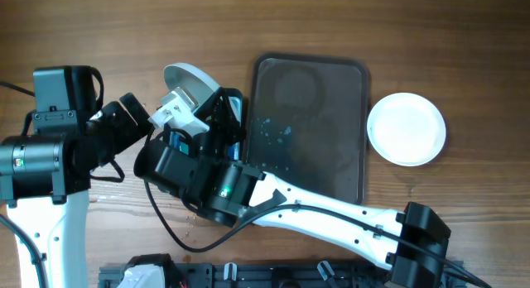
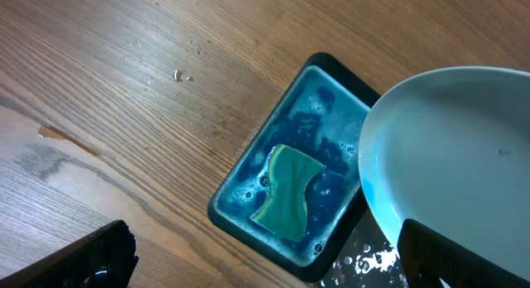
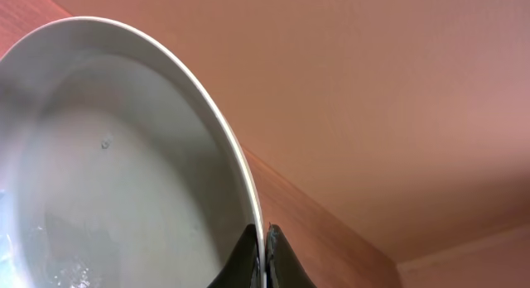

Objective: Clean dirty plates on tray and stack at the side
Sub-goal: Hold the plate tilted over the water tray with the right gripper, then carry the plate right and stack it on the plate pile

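Note:
My right gripper (image 3: 263, 242) is shut on the rim of a white plate (image 3: 108, 180) and holds it tilted on edge. In the overhead view that plate (image 1: 189, 78) is above the blue tub, left of the dark brown tray (image 1: 348, 89). The tray holds no plate, only blue specks (image 1: 273, 132). My left gripper (image 2: 265, 242) is open and empty, high above the table, left of the tub, with the held plate (image 2: 464, 147) at its right. Another white plate (image 1: 406, 128) lies flat on the table right of the tray. Whether more lie under it, I cannot tell.
The blue tub (image 2: 248, 168) holds foamy blue water and a green sponge (image 2: 288, 193). It sits just left of the tray, mostly hidden under my right arm in the overhead view. Water drops lie on the dark surface (image 2: 368, 259) beside the tub.

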Robot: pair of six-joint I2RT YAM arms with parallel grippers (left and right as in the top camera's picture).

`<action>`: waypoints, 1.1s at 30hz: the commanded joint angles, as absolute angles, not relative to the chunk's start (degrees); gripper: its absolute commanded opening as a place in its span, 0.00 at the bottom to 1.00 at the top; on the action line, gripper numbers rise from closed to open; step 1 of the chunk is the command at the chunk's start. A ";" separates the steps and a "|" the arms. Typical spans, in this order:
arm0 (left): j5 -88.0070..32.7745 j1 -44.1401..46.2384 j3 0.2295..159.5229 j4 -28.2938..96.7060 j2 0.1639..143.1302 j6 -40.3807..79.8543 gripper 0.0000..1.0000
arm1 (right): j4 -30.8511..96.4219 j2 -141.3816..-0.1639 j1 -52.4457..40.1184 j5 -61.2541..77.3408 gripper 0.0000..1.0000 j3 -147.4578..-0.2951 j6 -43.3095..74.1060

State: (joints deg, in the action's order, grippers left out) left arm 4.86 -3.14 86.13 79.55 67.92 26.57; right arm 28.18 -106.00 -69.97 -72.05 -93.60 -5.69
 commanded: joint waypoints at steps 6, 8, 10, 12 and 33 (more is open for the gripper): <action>5.04 -3.22 86.67 79.57 67.70 25.69 1.00 | 27.92 -105.86 -70.22 -72.23 0.04 -95.24 -5.91; 5.04 -3.22 86.67 79.59 67.70 25.69 1.00 | 28.14 -105.86 -70.22 -72.25 0.04 -95.24 -6.04; 5.04 -3.22 86.67 79.59 67.70 25.69 1.00 | 28.32 -105.86 -70.22 -72.25 0.04 -95.24 -6.02; 5.04 -3.22 86.70 79.57 67.70 25.69 1.00 | 27.99 -105.86 -70.19 -72.20 0.04 -95.24 -6.02; 5.04 -3.22 86.67 79.57 67.70 25.69 1.00 | 33.56 -105.86 -67.79 -64.16 0.04 -95.22 6.55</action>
State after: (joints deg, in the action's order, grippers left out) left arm 4.89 -3.14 86.13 79.57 67.92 26.57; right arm 30.41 -106.00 -69.91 -71.75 -93.69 -3.88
